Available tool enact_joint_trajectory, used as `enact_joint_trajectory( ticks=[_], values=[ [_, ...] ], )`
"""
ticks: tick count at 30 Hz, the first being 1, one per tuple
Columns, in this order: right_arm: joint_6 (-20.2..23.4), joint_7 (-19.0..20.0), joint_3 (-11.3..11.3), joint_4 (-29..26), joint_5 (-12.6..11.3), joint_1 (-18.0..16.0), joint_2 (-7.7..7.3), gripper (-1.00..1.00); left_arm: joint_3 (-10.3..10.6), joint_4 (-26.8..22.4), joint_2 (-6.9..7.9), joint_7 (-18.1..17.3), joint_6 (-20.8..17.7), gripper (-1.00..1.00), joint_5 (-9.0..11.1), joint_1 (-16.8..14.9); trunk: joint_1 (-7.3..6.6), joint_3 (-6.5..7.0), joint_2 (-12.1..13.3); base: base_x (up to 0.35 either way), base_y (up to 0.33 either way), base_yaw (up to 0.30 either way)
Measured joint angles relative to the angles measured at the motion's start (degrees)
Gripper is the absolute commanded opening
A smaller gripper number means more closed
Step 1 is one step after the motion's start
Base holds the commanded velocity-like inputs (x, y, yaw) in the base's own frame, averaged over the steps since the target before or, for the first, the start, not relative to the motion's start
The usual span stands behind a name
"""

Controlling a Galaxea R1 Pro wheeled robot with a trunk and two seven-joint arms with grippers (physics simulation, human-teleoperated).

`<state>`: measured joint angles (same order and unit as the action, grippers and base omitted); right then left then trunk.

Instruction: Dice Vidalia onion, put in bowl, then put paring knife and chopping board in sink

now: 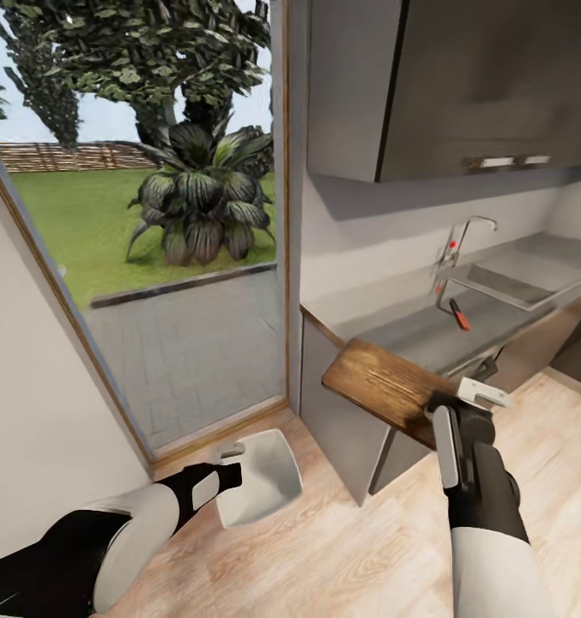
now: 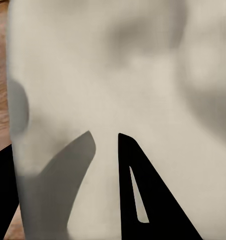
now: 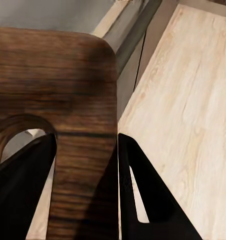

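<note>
— Right at my left hand (image 1: 232, 471) hangs the bowl (image 1: 264, 481), low over the wooden floor (image 1: 341, 549), well off the surface. My fingers are clamped over its rim; in the left wrist view its white wall (image 2: 143, 75) sits hard against them.

— And your right?

— My right hand (image 1: 462, 403) grips the chopping board (image 1: 384, 386) by the handle end. The right wrist view shows one finger through the oblong slot and the other (image 3: 143, 200) along the board's outer edge, so I'm closed on the wood (image 3: 72, 100). I carry it roughly flat, out past the near corner of the countertop (image 1: 427, 335), partly over the floor.

— Why both at once?

— My guess: I'm bringing board and bowl to the surface together, so cutting place and container sit side by side.

— Where's the rest?

— The paring knife (image 1: 458, 314) lies on the surface, near the sink's (image 1: 513, 283) near edge, red handle toward me. The tap (image 1: 466, 233) stands at the basin's back. Whether the onion is in there, I cannot tell.
</note>
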<state>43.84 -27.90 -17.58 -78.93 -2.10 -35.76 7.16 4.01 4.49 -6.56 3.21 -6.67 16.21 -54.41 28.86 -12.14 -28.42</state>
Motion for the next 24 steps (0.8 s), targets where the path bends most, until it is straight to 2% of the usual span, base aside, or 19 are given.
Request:
enact_joint_trajectory(
  ticks=[2, 4, 7, 13, 16, 21, 24],
  values=[
    [1.07, 2.26, 1.62, 0.04, -0.04, -0.01, -1.19, -1.0, 0.0, 0.0, 0.03, 0.12, 0.0, -1.0, 0.04, 0.0, 0.0, 0.15, 0.01, -0.337, 0.0, -0.001],
    [2.3, 4.37, 4.08, 0.07, -0.21, 0.0, -2.48, -1.0, 0.04, 0.0, 0.03, 1.8, 0.0, -1.0, 0.08, 0.0, 0.0, 0.31, 0.0, -0.337, -0.028, 0.0],
    [3.26, 5.79, 5.97, 0.04, 0.26, 0.0, -3.65, -1.0, 0.03, 0.0, -0.05, 4.49, -0.01, -1.0, 0.1, 0.0, 0.0, 0.57, 0.0, -0.337, -0.084, 0.0],
    [3.71, 10.04, 6.64, 0.03, 0.48, 0.0, -5.81, -1.0, -0.01, -0.01, -0.08, 5.7, -0.05, -1.0, 0.12, 0.0, 0.0, 1.09, 0.0, -0.337, -0.118, 0.0],
    [5.11, 13.08, 6.63, 0.04, 0.53, 0.02, -7.38, -1.0, -0.01, -0.01, -0.07, 5.83, -0.08, -1.0, 0.12, 0.01, 0.0, 1.32, 0.01, -0.327, -0.126, 0.0],
    [6.16, 14.76, 6.68, 0.02, 0.55, 0.0, -8.05, -1.0, 0.0, -0.01, -0.08, 6.11, -0.09, -1.0, 0.13, 0.01, -0.01, 1.68, 0.0, -0.216, -0.15, 0.0],
    [6.3, 15.11, 8.82, 0.06, 0.13, -0.02, -8.24, -1.0, 0.0, -0.01, -0.08, 7.64, -0.08, -1.0, 0.16, 0.01, -0.03, 1.9, 0.01, -0.063, -0.214, 0.0]
  ],
)
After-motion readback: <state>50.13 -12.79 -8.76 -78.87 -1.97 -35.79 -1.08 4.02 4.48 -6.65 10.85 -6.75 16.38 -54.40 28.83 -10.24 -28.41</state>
